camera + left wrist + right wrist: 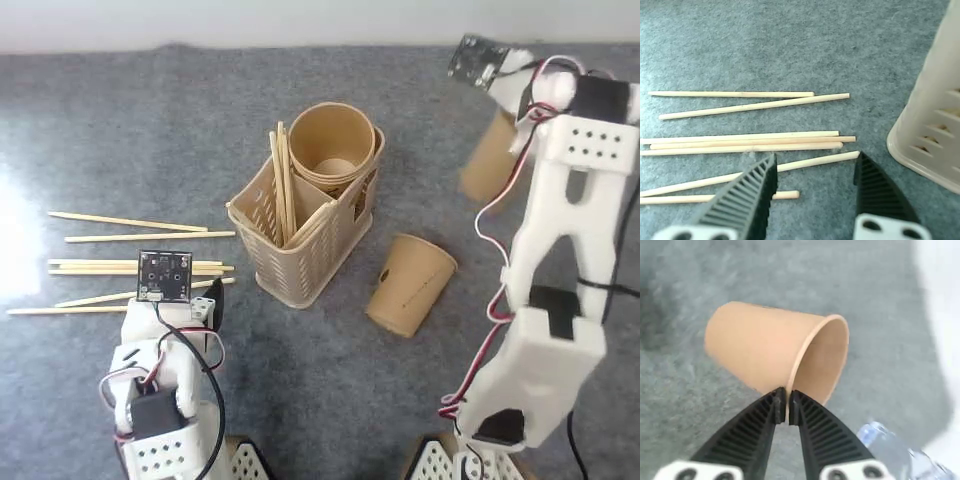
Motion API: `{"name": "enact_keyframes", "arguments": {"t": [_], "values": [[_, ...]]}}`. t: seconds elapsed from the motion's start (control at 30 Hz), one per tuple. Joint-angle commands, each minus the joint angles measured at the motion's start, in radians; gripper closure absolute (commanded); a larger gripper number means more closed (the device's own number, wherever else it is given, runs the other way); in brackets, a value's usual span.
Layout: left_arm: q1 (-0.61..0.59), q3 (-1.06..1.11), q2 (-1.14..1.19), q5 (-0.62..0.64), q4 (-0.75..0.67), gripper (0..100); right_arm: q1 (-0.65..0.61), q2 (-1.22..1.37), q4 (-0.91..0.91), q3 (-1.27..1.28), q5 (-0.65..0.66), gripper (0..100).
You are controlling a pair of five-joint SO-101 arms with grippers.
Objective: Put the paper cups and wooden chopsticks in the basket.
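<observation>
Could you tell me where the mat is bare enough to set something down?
Bare: the far corner beyond the loose chopsticks, left of the basket; and the near strip in front of the basket and lying cup. Crowded: around the chopsticks under the left pincer.

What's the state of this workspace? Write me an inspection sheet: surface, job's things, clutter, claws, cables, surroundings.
Surface: grey fuzzy mat.
Job's things: cream slotted plastic basket holds stacked brown paper cups and upright wooden chopsticks; loose wooden chopsticks lie beside it; one brown paper cup on its side; another brown paper cup in the right claw.
Clutter: a clear plastic item near the held cup.
Claws: left claw open over the loose chopsticks; right claw shut on that cup's rim.
Cables: red, white and black wires on the right arm; black cable on the left.
Surroundings: pale wall strip behind the mat.
</observation>
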Motion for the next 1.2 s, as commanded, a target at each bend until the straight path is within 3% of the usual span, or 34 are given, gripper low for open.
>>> {"name": "enact_keyframes", "arguments": {"t": [0.0,0.17,0.4,0.57,0.83,1.0,1.17], "values": [[0.006,-0.004,-0.018,-0.005,-0.026,76,-0.035,-0.151,-0.033,-0.005,-0.072,98.9],[0.006,-0.004,-0.018,-0.005,-0.026,76,-0.122,-0.314,-0.079,-0.005,-0.129,99.0],[0.006,-0.004,-0.018,-0.005,-0.025,76,-0.335,-0.552,-0.077,-0.003,-0.130,99.0],[0.006,-0.005,-0.018,-0.005,-0.020,76,-0.410,-0.590,-0.099,-0.003,-0.157,99.0],[0.006,-0.005,-0.018,-0.005,-0.020,76,-0.513,-0.549,-0.320,0.009,-0.158,99.0],[0.006,-0.005,-0.018,-0.005,-0.023,76,-0.463,-0.490,-0.259,0.012,-0.232,99.0],[0.008,-0.005,-0.018,-0.005,-0.023,76,-0.369,-0.481,-0.016,0.038,-0.354,99.0]]}}
